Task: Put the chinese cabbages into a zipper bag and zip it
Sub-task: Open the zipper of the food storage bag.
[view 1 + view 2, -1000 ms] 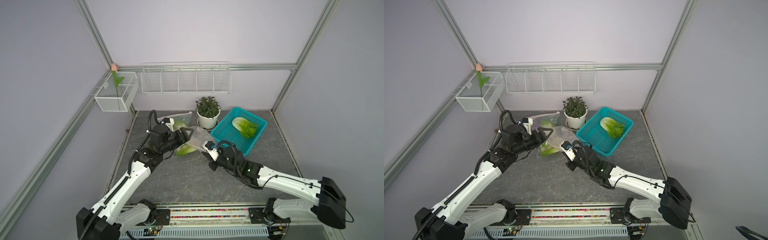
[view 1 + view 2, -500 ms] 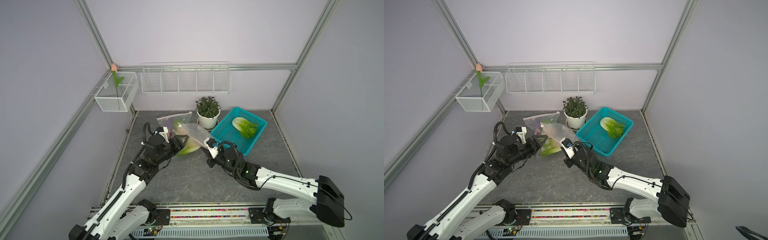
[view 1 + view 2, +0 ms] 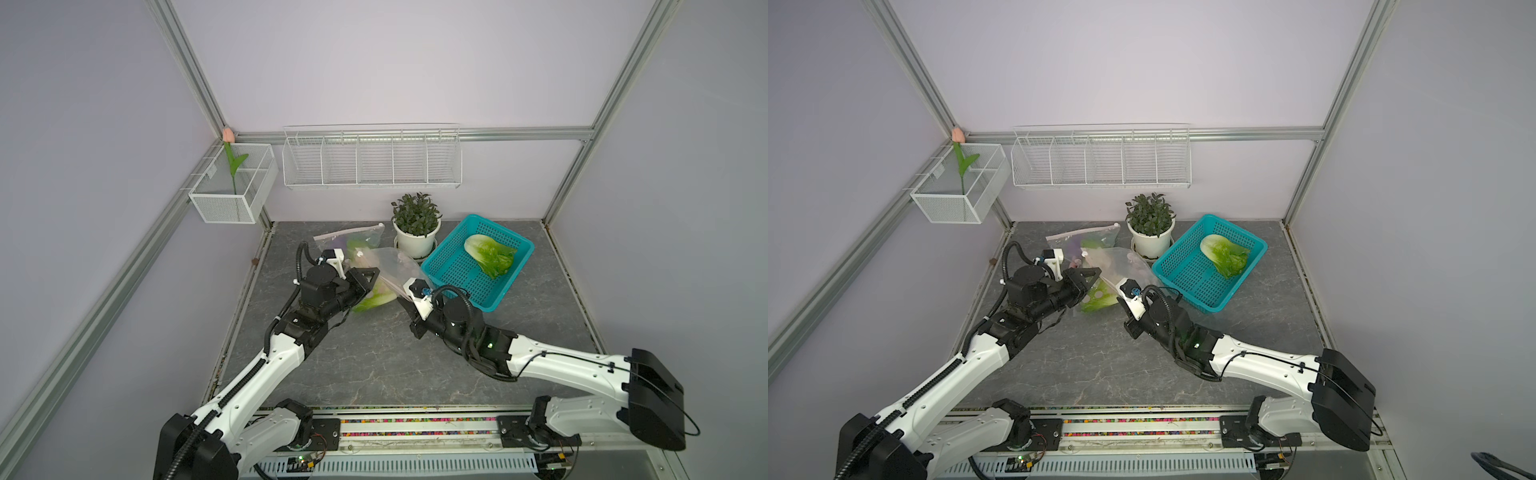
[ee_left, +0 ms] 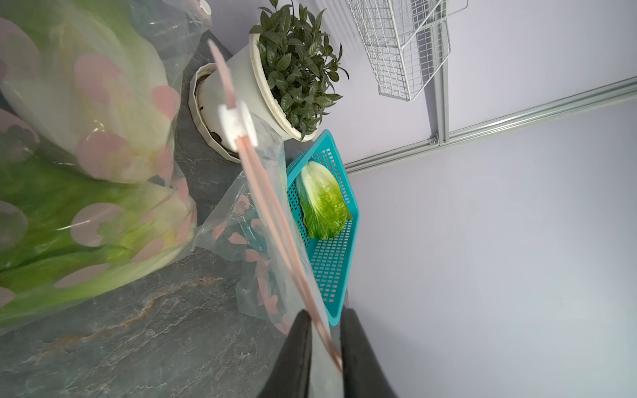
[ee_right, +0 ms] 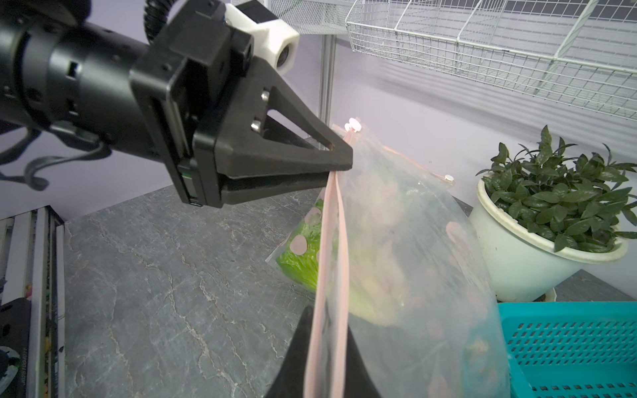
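Over table (image 3: 374,365): left gripper (image 5: 339,174) and right gripper (image 5: 327,320) each pinched zip strip (image 5: 325,241) of bag (image 5: 413,258), stretching it taut, likely steadying mouth; cabbage (image 3: 490,255) lay unpacked in basket (image 3: 457,270).

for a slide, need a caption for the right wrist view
Left tool and right tool pinch the zipper bag by its pink strip, near a potted plant
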Controlling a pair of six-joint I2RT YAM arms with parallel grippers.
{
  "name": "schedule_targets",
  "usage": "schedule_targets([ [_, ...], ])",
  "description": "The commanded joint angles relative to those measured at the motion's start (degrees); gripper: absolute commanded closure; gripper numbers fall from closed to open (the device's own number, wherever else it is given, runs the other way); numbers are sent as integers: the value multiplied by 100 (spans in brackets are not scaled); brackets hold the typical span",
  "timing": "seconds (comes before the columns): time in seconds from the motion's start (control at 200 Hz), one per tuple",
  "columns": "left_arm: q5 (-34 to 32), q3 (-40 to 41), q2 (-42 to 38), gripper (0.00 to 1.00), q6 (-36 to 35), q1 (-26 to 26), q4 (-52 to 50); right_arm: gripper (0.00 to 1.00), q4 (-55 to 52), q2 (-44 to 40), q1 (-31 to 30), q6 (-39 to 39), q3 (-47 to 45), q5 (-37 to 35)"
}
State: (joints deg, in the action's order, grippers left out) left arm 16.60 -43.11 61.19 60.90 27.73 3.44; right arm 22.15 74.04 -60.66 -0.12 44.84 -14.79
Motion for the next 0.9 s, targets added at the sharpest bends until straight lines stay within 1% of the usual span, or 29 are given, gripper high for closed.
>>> schedule_targets([
  [0.0, 213, 67, 210, 89, 68, -32, 470, 87, 186, -48, -71, 214, -1, 31],
  [0.035, 260, 83, 256, 94, 70, -37, 568, 86, 146, -68, -75, 316, -2, 81],
  [0.085, 275, 73, 288, 100, -69, -46, 647, 81, -1, -114, -68, 551, 22, 243],
  [0.125, 282, 23, 273, 100, -302, -60, 628, 75, -206, -194, -46, 768, 53, 491],
  [0.22, 430, -297, 269, 100, -1174, -80, 86, 51, -1134, -481, 237, 1435, 308, 1327],
  [0.28, 584, -521, 354, 100, -1716, -78, -353, 43, -1838, -618, 600, 1921, 514, 1849],
  [0.335, 788, -683, 463, 100, -2018, -82, -657, 39, -2330, -678, 952, 2345, 856, 2341],
  [0.43, 1207, -882, 649, 100, -2253, -77, -838, 37, -3065, -575, 1352, 2760, 1302, 2816],
  [0.485, 1500, -952, 759, 100, -2335, -79, -758, 37, -3584, -370, 1401, 2803, 1713, 2833],
  [0.53, 1650, -960, 809, 100, -2236, -74, -622, 37, -4013, -131, 1401, 2763, 2074, 2846],
  [0.61, 1661, -919, 804, 100, -2140, -44, -462, 41, -4507, 259, 1404, 2819, 2567, 2898],
  [0.685, 1661, -937, 790, 100, -2134, -14, -467, 44, -4733, 515, 1391, 2825, 2866, 2913],
  [0.895, 1671, -954, 772, 100, -2118, 49, -476, 49, -5228, 979, 1285, 2564, 3310, 2663],
])
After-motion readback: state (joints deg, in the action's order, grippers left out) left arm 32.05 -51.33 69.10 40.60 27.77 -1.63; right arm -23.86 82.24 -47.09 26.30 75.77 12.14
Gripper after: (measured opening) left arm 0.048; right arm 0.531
